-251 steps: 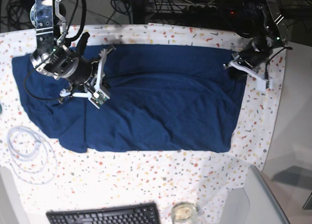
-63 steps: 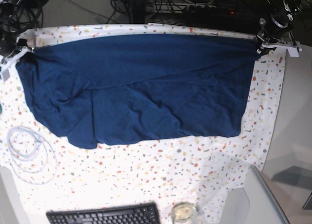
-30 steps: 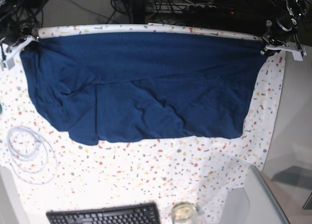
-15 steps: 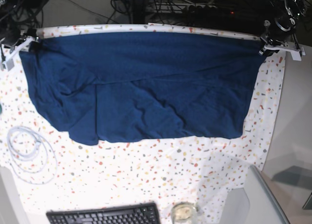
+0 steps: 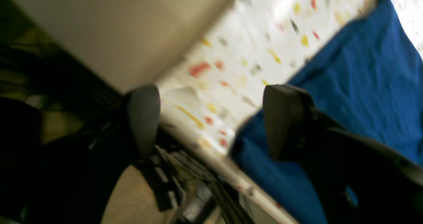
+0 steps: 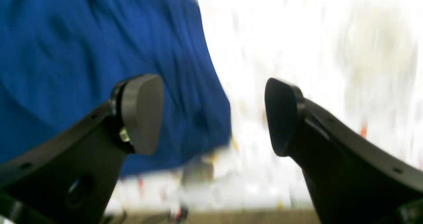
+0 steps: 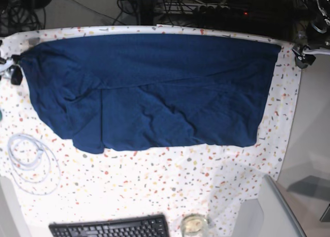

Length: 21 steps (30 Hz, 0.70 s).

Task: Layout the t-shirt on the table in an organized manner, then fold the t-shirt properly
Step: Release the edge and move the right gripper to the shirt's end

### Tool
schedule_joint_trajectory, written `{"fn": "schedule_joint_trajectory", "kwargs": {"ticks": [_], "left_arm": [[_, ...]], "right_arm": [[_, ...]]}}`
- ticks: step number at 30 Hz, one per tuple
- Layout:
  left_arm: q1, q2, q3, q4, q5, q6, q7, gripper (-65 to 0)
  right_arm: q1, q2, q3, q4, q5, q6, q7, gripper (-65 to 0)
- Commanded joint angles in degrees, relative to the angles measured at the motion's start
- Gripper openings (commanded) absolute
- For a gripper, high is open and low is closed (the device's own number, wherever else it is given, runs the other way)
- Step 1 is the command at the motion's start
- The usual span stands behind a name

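Two grippers stand with jaws apart, holding nothing. The t-shirt (image 7: 149,87) lies spread across the far half of the table (image 7: 206,185), wrinkled toward its left. The right gripper (image 6: 213,115) sits beside the shirt's far-left corner; the left gripper (image 5: 211,120) sits off its far-right corner, at the table's edge.

The t-shirt (image 7: 149,87) is spread across the far half of the tabletop (image 7: 170,185), its far edge along the far tabletop edge. A keyboard (image 7: 111,227) and a glass (image 7: 194,224) are set at the near edge, the glass right of the keyboard. A coiled cable (image 7: 28,162) is laid near the left edge, just below the t-shirt's left part.
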Motion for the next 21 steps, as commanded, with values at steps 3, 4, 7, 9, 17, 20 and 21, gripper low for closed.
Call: {"fn": "schedule_joint_trajectory", "kwargs": {"ticks": [3,4,7,9,17,20,21], "left_arm": [[0.0,-1.9,-1.1,4.0,-1.0,-0.5,-1.2,-18.8],[0.7,-1.9,-1.3,5.1,-1.1,-0.5,-1.2,-18.9],[2.6,-1.4,-1.3,8.3,-1.1,-0.6,-1.2,-27.5],[3.7,0.3,-1.7,9.8,-1.1,-0.6,-1.2,-43.4],[5.8,1.2,-1.8,9.1,-1.1,-0.6,-1.3,-65.0],[6.1,1.3,-1.8,9.0,-1.1,-0.6,-1.3,-65.0],[6.4,1.3,-1.8,9.0,-1.1,-0.6,-1.3,-65.0]], "right_arm": [[3.9,4.9,-8.8,0.4,1.1,0.3,1.9,-20.3],[5.8,5.6,-11.9,0.1,1.3,0.3,2.1,-20.3],[12.6,6.0,-18.5,-3.4,1.2,-0.1,2.1,-20.3],[18.4,6.0,-21.7,-8.3,1.1,-0.1,2.1,-20.3],[39.5,6.0,-30.9,-39.3,1.1,-0.8,8.4,-20.3],[44.6,6.2,-36.3,-51.0,1.1,-5.6,16.6,-20.3],[45.9,6.1,-38.1,-54.4,1.1,-7.1,19.5,-20.3]]}}
